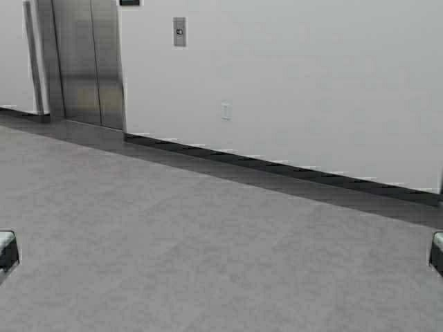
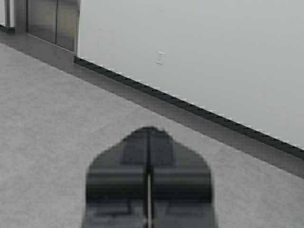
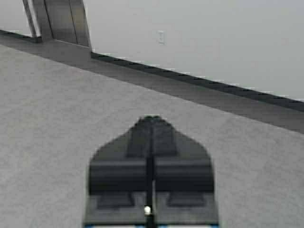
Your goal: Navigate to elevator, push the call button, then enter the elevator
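Note:
The elevator point(image 1: 86, 62) shows at the far left of the high view as brushed steel doors, shut along a vertical seam. It also appears as the elevator point(image 2: 52, 21) and the elevator point(image 3: 66, 21) in the wrist views. The call button point(image 1: 179, 31), a small silver plate with a dark centre, sits on the white wall to the doors' right, well above the floor. My left gripper point(image 2: 149, 129) is shut and empty, held low over the carpet. My right gripper point(image 3: 151, 118) is likewise shut with nothing in it. Both point toward the wall.
Grey carpet point(image 1: 208, 235) stretches between me and the wall. A dark baseboard point(image 1: 277, 166) runs along the wall's foot. A white outlet plate point(image 1: 225, 111) sits low on the wall, right of the doors. A second steel frame edge point(image 1: 31, 55) stands left of the elevator.

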